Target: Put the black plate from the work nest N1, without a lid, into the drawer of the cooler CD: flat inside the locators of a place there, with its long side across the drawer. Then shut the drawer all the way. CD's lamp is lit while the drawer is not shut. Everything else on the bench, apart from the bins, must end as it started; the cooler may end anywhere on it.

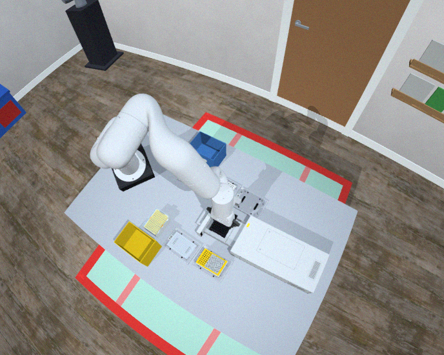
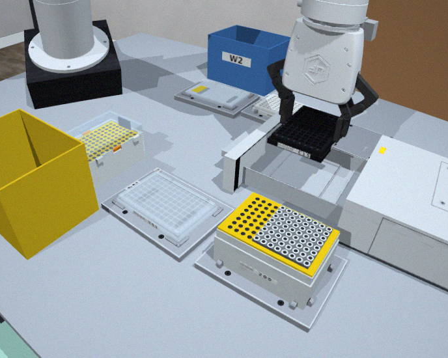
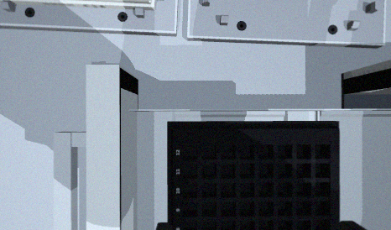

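I am taking the open drawer of the cooler CD as my landmark and working outward from its near side. Nearest to me, just in front of the drawer, a yellow-topped tip box is sitting on its base, so I am keeping the descent straight down to avoid it. The drawer itself is standing pulled out, its floor showing raised rails, and the cooler's small yellow lamp is glowing beside it. Hanging above the drawer's far half, not yet touching its floor, the black plate is being carried level and without a lid. The gripper is clamped on the plate, its fingers standing wide because they are spanning it across two opposite edges. I am judging that the plate's long side is running across the drawer, as the task wants. To do this step well, I am lowering slowly, keeping the plate flat, centring it between the locators, and releasing only once it seats. Beyond the drawer, the emptied nest N1 and a blue bin are standing undisturbed.
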`<state>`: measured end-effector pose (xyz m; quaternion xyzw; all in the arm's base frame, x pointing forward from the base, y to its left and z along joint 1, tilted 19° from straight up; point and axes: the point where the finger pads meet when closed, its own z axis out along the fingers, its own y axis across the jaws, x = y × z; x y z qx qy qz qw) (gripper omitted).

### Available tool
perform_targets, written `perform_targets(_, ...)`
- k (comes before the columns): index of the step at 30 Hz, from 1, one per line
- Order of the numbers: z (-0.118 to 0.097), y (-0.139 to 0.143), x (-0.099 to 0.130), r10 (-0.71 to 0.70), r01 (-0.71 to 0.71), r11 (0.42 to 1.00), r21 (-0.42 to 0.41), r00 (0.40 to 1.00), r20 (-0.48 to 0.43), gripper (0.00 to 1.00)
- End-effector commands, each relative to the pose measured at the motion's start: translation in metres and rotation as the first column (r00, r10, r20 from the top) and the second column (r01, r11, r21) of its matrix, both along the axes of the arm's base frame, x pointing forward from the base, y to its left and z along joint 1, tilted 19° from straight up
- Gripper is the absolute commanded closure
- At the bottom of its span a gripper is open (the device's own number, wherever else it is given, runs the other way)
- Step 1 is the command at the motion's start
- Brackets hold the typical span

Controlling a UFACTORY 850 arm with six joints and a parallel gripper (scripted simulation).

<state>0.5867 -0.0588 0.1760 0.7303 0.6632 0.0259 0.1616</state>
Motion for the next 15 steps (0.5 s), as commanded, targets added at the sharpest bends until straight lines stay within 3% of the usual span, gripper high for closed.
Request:
perform_targets(1,-0.008,-0.002,0.003,0.0,0.0,1.0,-0.001,1.0,0.002,1.0)
perform_targets(15,-0.027,-0.006,0.008,0.0,0.0,1.0,-0.001,1.0,0.002,1.0)
